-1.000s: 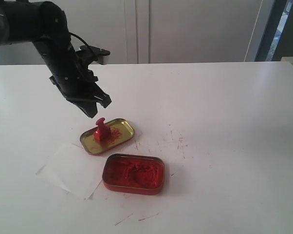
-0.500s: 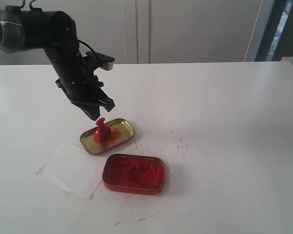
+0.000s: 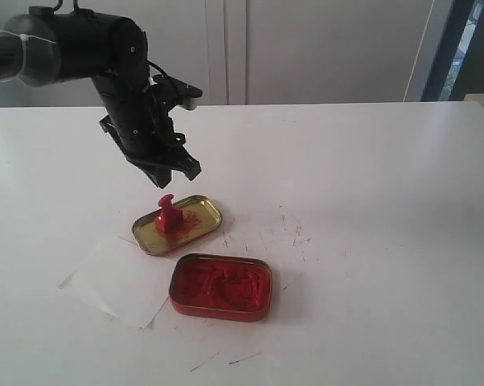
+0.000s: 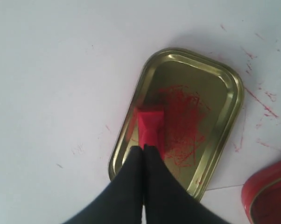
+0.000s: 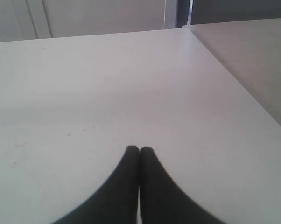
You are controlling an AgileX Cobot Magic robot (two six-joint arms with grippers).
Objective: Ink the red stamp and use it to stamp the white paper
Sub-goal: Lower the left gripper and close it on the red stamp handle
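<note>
The red stamp [image 3: 168, 214] stands upright inside the gold tin lid [image 3: 195, 232], seen from above in the left wrist view as the red stamp [image 4: 150, 125] on the smeared lid [image 4: 224, 88]. My left gripper [image 3: 178, 178] hangs just above and behind the stamp, shut with nothing in it; its tips [image 4: 144, 148] sit together over the stamp's near edge. The white paper [image 3: 117, 279] lies flat left of the red ink tin [image 3: 220, 286]. My right gripper [image 5: 139, 149] is shut over bare table and does not show in the exterior view.
Red ink smears mark the tabletop [image 3: 294, 235] right of the lid and in front of the tin. A corner of the red tin [image 4: 271, 196] shows in the left wrist view. The table's far edge [image 5: 187, 29] meets a cabinet wall.
My left arm has moved slightly right, keeping the shut gripper above and behind the stamp. The stamp, lid, tin and paper have not moved.
</note>
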